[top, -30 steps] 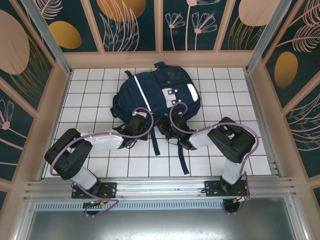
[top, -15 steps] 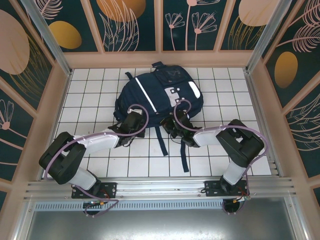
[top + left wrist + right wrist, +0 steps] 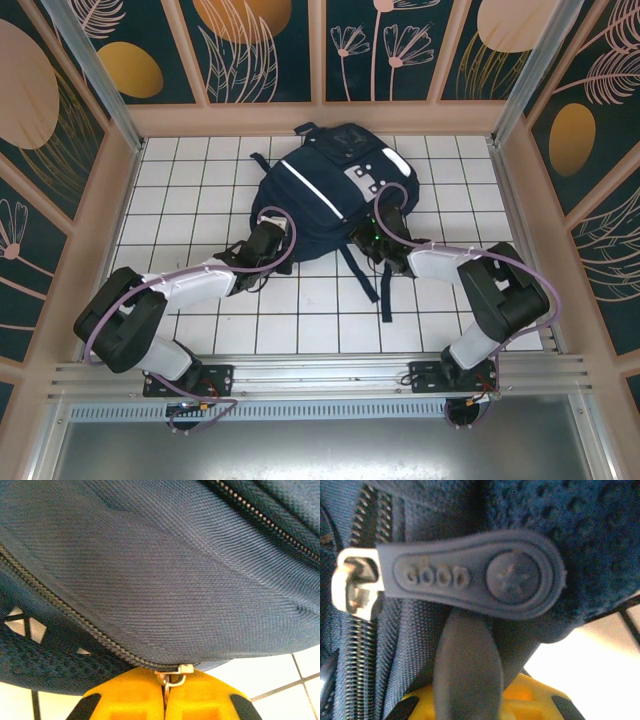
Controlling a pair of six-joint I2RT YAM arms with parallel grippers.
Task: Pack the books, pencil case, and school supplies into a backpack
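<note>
**backpack [image 3: 322, 215] zips: left claw [image 3: 165, 702] pinching a tab, right claw [image 3: 480, 707] clenched**

Your backpack lies flat on the tiled worktop [image 3: 190, 190], white stripe [image 3: 308, 185] and front patches facing up. Its straps [image 3: 380, 300] trail off the backpack's near edge. Both arms reach in to that near edge, one on either side of the straps.

Left claw: sits at the backpack's near-left corner.
- In your left wrist view the yellow fingers [image 3: 132, 700] are pressed together.
- A small metal zip tab [image 3: 175, 674] is caught in the seam between them, so that claw is grasping the tab.
- The zip line [image 3: 65, 617] runs from the tab up and left across the navy fabric.
- A mesh panel [image 3: 45, 655] sits just below that line.
- A second zip [image 3: 265, 517] cuts across the top-right corner.

Right claw: sits at the backpack's near-right corner, just beside where the straps leave. It is clenched.
- In your right wrist view a navy rubber zip puller [image 3: 470, 577] lies crosswise just above the claw.
- The puller's metal slider [image 3: 352, 585] is at its left end, on a zip track.
- A dark band [image 3: 465, 665] drops from behind the puller down to the yellow finger [image 3: 530, 697].
- You can't tell whether the claw has the band pinched or the band just hangs in front of it.
</note>
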